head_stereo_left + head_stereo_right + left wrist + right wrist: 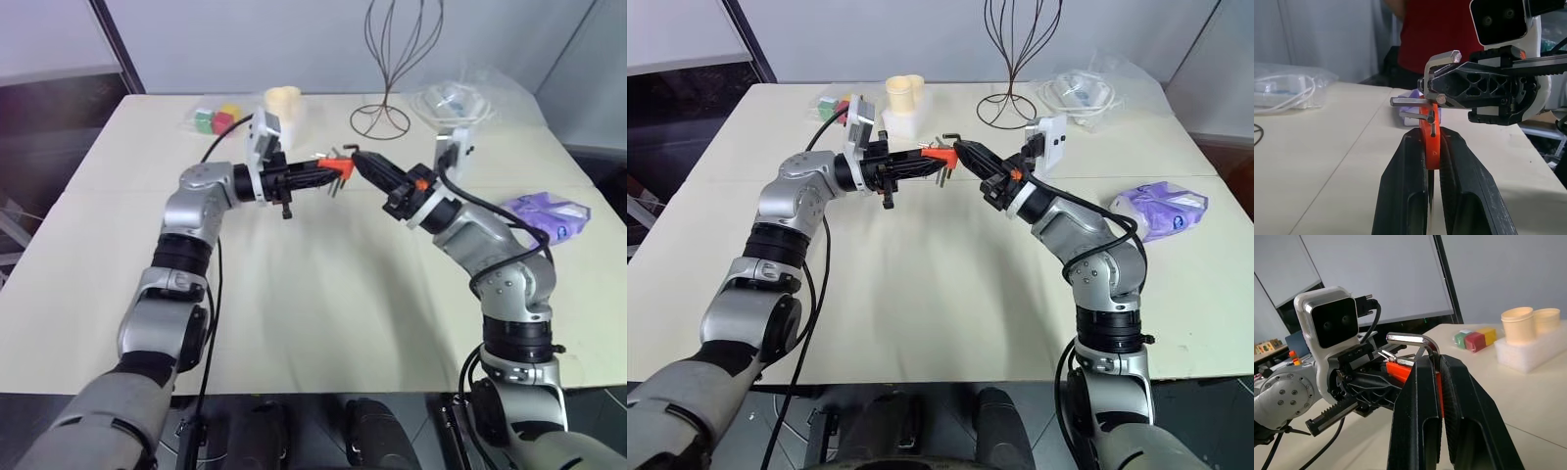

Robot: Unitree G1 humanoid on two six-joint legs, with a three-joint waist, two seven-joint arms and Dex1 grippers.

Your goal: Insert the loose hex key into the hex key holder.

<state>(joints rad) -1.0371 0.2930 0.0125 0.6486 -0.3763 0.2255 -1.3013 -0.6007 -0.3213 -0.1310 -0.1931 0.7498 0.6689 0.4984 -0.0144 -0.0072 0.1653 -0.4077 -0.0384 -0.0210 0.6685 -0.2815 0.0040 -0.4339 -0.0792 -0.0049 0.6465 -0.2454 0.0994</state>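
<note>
- The hex key holder [1429,139] is clamped between the closed fingers of the left end effector [328,176], held above the counter [323,313] at mid-scene.
- The loose hex key [1413,340] is pinched in the closed right end effector [361,162], its bent end up.
- Key tip is seen at the holder; whether it is seated in a slot cannot be told.
</note>
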